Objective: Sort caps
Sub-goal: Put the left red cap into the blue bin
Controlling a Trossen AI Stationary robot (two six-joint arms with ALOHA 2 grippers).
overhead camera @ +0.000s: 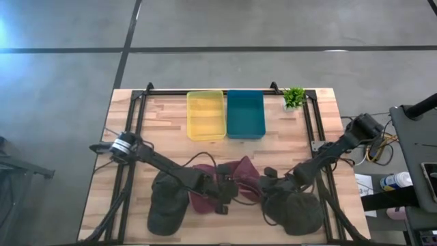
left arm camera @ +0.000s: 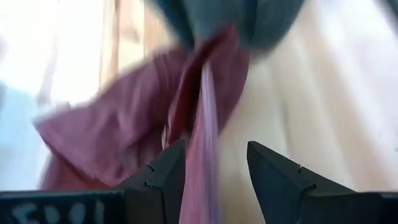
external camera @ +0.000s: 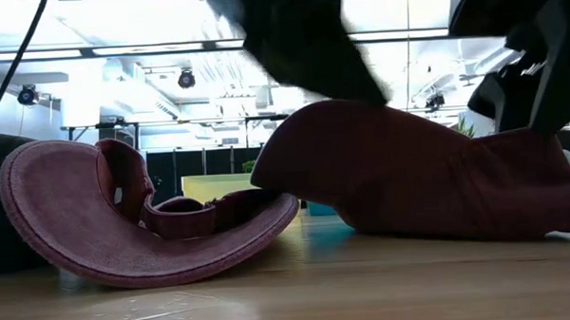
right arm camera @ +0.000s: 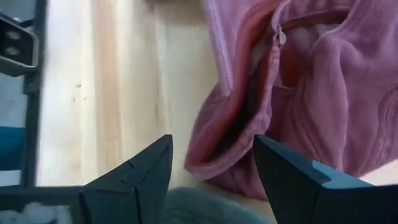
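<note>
The desk [overhead camera: 321,116] fills the middle of the high view, and all four caps lie in its lower half, well apart from the yellow bin [overhead camera: 205,114] and the teal bin [overhead camera: 245,113] at the upper centre. One olive cap [overhead camera: 166,203] lies at lower left under my left arm, the other olive cap [overhead camera: 293,208] at lower right under my right arm. Between them are the two maroon caps: one maroon cap [overhead camera: 202,198] lower and more to the left, the second maroon cap [overhead camera: 243,174] a little higher, touching the first. My left claw [overhead camera: 225,198] sits at the seam of these two, and in the left wrist view a fold of maroon fabric [left arm camera: 202,137] runs straight between the open fingers [left arm camera: 165,174], its long line pointing away from me; whether I already pinch it, I cannot tell. My right claw [overhead camera: 270,179] waits just beside the right edge of the second maroon cap, jaws half open and empty, the cap's rim [right arm camera: 224,143] directly ahead. I judge the left claw is nearer to a grasp.
</note>
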